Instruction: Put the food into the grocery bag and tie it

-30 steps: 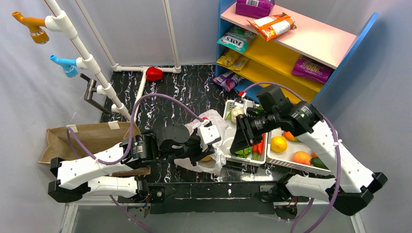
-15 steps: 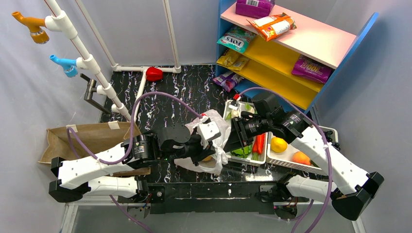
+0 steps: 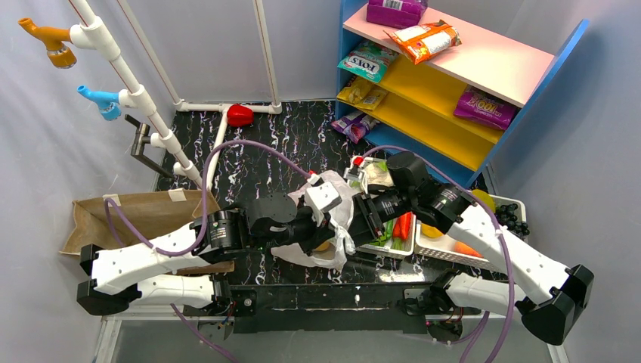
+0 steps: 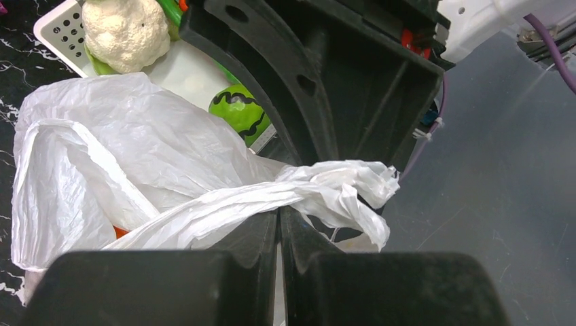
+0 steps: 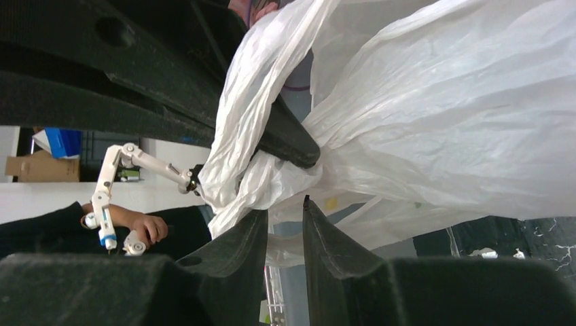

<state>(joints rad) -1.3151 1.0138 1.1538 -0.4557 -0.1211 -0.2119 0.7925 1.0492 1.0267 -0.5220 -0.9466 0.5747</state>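
Observation:
The white plastic grocery bag (image 3: pixel 335 198) lies crumpled on the dark table between the two arms. An orange piece of food (image 3: pixel 323 246) shows through its lower part. My left gripper (image 3: pixel 330 229) is shut on the bag's twisted handle (image 4: pixel 272 200), which drapes over the fingertips in the left wrist view (image 4: pixel 280 212). My right gripper (image 3: pixel 361 219) is right beside the bag; in the right wrist view (image 5: pixel 285 207) its jaws stand a narrow gap apart with nothing between them. One of its fingers (image 5: pixel 248 234) touches the bunched plastic (image 5: pixel 435 122).
A white basket (image 3: pixel 361 171) with cauliflower (image 4: pixel 126 27), carrots and greens stands right of the bag. A second basket (image 3: pixel 446 253) holds fruit. A brown paper bag (image 3: pixel 143 212) lies at the left. A shelf (image 3: pixel 446 72) with snack packets stands at the back right, a pipe rack (image 3: pixel 151 106) at the back left.
My right arm has moved a little closer to the bag, beside the left gripper. The left gripper keeps its hold and has barely moved.

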